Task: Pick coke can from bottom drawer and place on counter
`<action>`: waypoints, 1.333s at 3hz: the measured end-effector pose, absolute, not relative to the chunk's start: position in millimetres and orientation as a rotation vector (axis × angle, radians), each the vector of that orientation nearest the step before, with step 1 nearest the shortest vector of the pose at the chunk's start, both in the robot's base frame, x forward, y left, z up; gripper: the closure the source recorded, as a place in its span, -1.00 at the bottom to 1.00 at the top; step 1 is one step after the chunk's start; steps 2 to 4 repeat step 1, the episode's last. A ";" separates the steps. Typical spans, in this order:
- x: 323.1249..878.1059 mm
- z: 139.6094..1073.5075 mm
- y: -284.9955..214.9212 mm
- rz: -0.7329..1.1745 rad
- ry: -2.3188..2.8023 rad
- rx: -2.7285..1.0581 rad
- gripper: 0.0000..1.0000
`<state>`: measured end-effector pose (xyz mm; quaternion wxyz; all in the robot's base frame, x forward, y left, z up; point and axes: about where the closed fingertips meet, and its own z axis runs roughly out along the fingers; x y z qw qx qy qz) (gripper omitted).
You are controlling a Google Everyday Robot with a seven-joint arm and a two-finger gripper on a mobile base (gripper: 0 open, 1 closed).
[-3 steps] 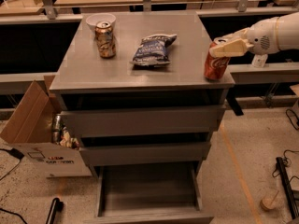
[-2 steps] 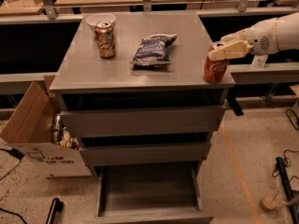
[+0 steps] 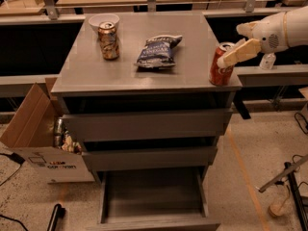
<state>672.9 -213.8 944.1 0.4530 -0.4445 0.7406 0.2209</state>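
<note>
Red and silver-topped, the coke can [image 3: 219, 75] stands upright on the counter [image 3: 187, 78], at its front right corner and very close to both edges. The bottom drawer [image 3: 154, 196] is pulled out and its tray shows nothing inside.

The gripper [image 3: 231, 45] reaches in from beyond the counter's right edge, level with the can's upper half. Its jaws stand apart. One cream finger slants across the near side of the can and the other sits higher, to the right of the rim. Whether the near finger touches the can I cannot tell.

In my judgement the can is already placed and the step in hand is the release. The next move calls for a clean retreat to the right or upward without dragging the finger, since a nudge could send the can off that corner.

Along the back edge a gold-brown can [image 3: 109, 42] stands just in front of a white bowl [image 3: 103, 19], and a blue chip bag [image 3: 158, 52] lies mid-counter.

The arm [image 3: 284, 30] is cut off by the picture's right side, the drawer's front by the bottom. The can's lettering is unreadable.
</note>
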 end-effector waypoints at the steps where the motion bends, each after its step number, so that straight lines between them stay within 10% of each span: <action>1: 672.5 944.3 -213.1 0.545 1.826 -1.103 -1.00; 4: 672.5 944.3 -213.1 0.545 1.826 -1.103 -1.00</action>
